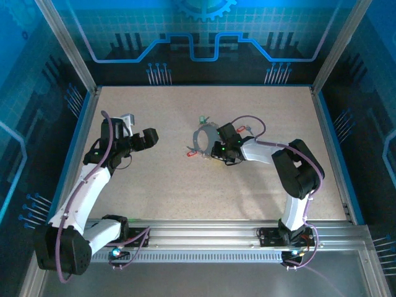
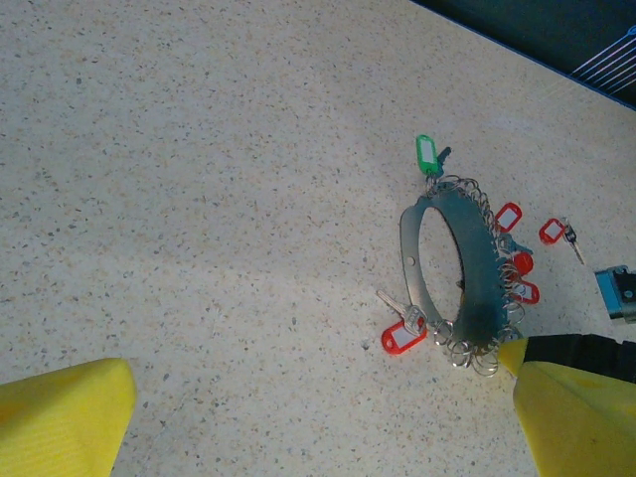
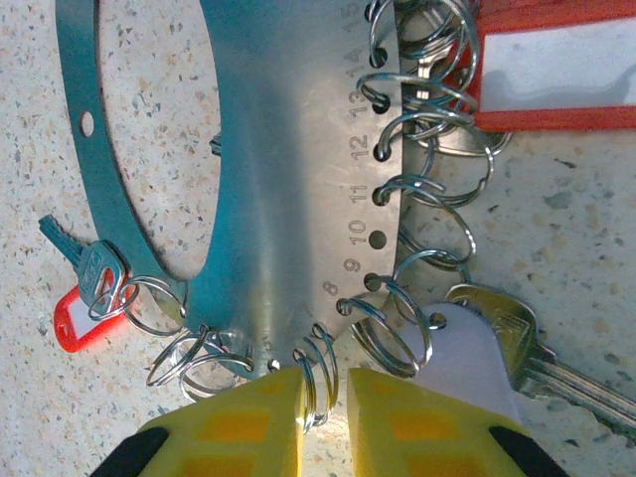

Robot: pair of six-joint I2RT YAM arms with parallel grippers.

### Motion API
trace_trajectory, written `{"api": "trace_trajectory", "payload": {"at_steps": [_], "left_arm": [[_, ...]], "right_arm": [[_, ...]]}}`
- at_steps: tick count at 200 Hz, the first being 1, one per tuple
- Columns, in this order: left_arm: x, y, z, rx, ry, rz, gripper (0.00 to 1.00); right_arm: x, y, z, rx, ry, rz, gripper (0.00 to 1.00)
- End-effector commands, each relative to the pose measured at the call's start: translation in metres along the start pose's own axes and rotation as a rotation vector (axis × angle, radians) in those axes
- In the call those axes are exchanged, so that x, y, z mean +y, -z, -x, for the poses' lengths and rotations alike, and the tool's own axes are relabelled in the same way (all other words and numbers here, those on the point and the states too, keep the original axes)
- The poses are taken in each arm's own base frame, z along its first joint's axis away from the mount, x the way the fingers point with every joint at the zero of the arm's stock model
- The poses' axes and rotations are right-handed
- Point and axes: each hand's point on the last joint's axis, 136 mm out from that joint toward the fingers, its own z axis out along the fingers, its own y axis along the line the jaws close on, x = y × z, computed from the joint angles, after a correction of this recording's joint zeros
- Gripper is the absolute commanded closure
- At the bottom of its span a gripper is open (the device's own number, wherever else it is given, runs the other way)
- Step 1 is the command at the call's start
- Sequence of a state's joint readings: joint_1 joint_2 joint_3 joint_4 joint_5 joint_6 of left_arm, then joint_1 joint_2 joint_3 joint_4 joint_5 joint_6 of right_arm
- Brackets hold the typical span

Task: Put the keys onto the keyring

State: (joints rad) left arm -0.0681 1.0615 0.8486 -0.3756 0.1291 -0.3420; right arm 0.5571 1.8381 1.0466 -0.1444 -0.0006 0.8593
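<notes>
Right gripper [image 3: 323, 422] fingertips nearly closed, closing on one split ring [image 3: 318, 370] on the near edge of the keyring [image 3: 288, 149], which lies flat on the table [image 1: 154, 185]. Left gripper [image 2: 318, 427] wide open, empty, well apart, so nothing braces the hoop. Risk: any pull drags the whole hoop, or the thin wire slips the pads. Red-tag key [image 2: 554, 232] looks loose just beside it and could get shoved.

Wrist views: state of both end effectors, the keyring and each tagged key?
keyring: lying on the table.
left end effector: open, empty.
right end effector: closing on a split ring at the keyring's edge.
red-tagged key: hung on the keyring.
green-tagged key: at the keyring's end, attachment unclear.
other red-tagged key: loose on the table, apart.
</notes>
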Motion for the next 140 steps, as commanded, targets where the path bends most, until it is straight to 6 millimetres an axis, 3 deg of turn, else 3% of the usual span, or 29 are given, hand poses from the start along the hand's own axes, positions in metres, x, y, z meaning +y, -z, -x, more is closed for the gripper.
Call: {"api": "trace_trajectory", "payload": {"at_steps": [1, 81, 140], "left_arm": [[-0.0024, -0.0025, -0.0047, 0.017, 0.007, -0.017, 0.01], [-0.0026, -0.0028, -0.0045, 0.017, 0.010, -0.019, 0.01], [-0.0022, -0.0032, -0.0049, 0.019, 0.011, -0.017, 0.01]], "right_arm": [[0.0022, 0.0102, 0.0087, -0.043, -0.009, 0.010, 0.80], [-0.0018, 0.0080, 0.0082, -0.039, -0.022, 0.003, 0.84], [-0.0070, 0.0033, 0.0048, -0.024, -0.029, -0.021, 0.79]]}}
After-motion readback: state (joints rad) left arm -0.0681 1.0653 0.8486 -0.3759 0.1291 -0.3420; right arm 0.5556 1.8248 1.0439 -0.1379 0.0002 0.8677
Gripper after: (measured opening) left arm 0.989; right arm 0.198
